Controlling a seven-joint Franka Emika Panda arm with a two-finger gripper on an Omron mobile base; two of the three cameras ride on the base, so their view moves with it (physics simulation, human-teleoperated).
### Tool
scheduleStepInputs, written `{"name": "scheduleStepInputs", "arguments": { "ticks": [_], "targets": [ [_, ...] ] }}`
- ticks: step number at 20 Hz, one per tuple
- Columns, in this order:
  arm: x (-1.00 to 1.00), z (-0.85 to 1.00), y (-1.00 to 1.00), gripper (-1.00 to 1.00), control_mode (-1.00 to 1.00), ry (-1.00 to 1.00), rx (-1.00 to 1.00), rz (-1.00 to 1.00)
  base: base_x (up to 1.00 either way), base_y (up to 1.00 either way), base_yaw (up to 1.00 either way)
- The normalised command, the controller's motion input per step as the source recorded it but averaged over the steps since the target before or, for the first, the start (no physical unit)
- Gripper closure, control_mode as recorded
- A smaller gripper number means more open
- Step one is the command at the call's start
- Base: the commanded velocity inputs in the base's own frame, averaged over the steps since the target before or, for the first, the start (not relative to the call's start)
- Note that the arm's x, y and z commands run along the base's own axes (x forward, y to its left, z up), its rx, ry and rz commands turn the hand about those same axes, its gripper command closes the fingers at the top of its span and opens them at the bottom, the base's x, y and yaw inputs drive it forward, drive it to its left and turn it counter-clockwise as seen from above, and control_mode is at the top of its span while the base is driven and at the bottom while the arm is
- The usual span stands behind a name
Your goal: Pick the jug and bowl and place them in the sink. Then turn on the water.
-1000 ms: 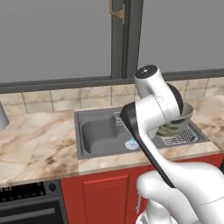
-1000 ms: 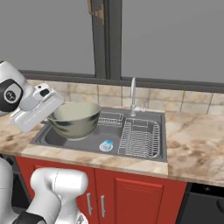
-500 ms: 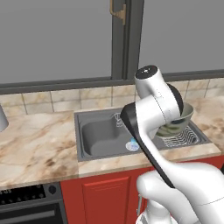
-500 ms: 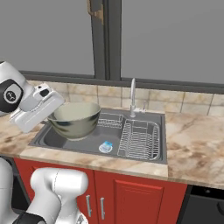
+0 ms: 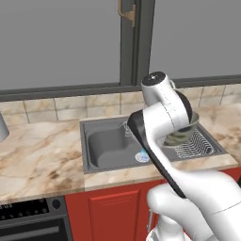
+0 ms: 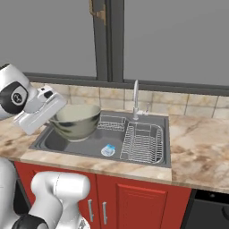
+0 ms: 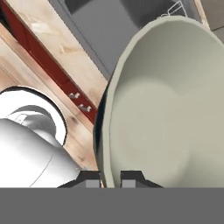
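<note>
The grey-green bowl [image 6: 76, 121] with its pale cream inside [image 7: 170, 100] hangs tilted over the left part of the dark grey sink [image 6: 91, 144]. My gripper [image 7: 109, 177] is shut on the bowl's rim, one fingertip on each side of the wall. In the right base view the gripper [image 6: 55, 117] holds the bowl's left edge. In the left base view the bowl [image 5: 182, 132] shows behind my arm, over the sink [image 5: 108, 146]. No water comes from the chrome faucet [image 6: 136, 96]. The jug is out of view.
A wire rack [image 6: 143, 143] fills the sink's right half, with a smaller rack [image 6: 112, 121] at the back. A blue-white drain disc [image 6: 108, 150] lies on the basin floor. Marble counter [image 6: 197, 143] runs on both sides, with red cabinet doors [image 6: 134, 201] below.
The bowl stays in my grip over the sink and has edged slightly toward the basin. The views have barely shifted.
</note>
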Motion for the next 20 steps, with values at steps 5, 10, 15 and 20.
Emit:
{"name": "scheduleStepInputs", "arguments": {
  "ticks": [5,10,15,20],
  "targets": [
    [0.53,-0.40,0.10,1.00,-1.00,0.07,0.01,0.26,0.00,0.00,0.00],
    [0.45,-0.43,0.01,1.00,-1.00,0.07,0.04,0.28,0.00,0.00,0.00],
    [0.42,-0.34,0.10,1.00,-1.00,0.10,0.05,0.23,0.00,0.00,0.00],
    [0.48,-0.30,0.15,1.00,-1.00,0.12,0.04,0.21,0.00,0.00,0.00]
  ]
}}
